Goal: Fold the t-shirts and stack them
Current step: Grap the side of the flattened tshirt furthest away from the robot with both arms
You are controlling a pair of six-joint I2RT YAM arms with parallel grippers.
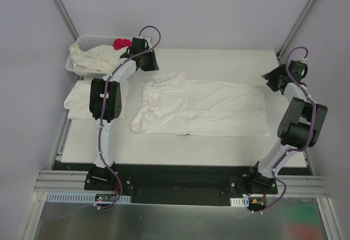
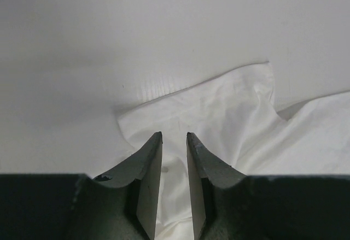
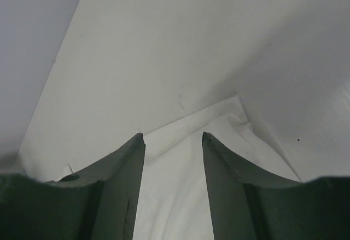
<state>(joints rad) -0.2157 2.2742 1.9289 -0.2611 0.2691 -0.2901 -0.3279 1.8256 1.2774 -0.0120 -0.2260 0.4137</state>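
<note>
One white t-shirt (image 1: 202,109) lies spread flat across the middle of the table, its sleeves bunched at the left end. My left gripper (image 1: 149,64) hovers just beyond the shirt's far left corner. In the left wrist view its jaws (image 2: 174,133) stand a narrow gap apart, nothing pinched, with the rumpled shirt corner (image 2: 229,114) lying below them. My right gripper (image 1: 272,81) sits at the shirt's far right corner. Its jaws (image 3: 173,134) are part open over the flat shirt corner (image 3: 219,114). A folded t-shirt (image 1: 76,100) lies at the left, partly under the left arm.
A white lattice basket (image 1: 82,43) stands at the back left, holding crumpled cream shirts (image 1: 95,59) and a small pink-red cloth (image 1: 121,43). The table's far edge meets the grey wall just behind both grippers. A dark rail runs along the near edge.
</note>
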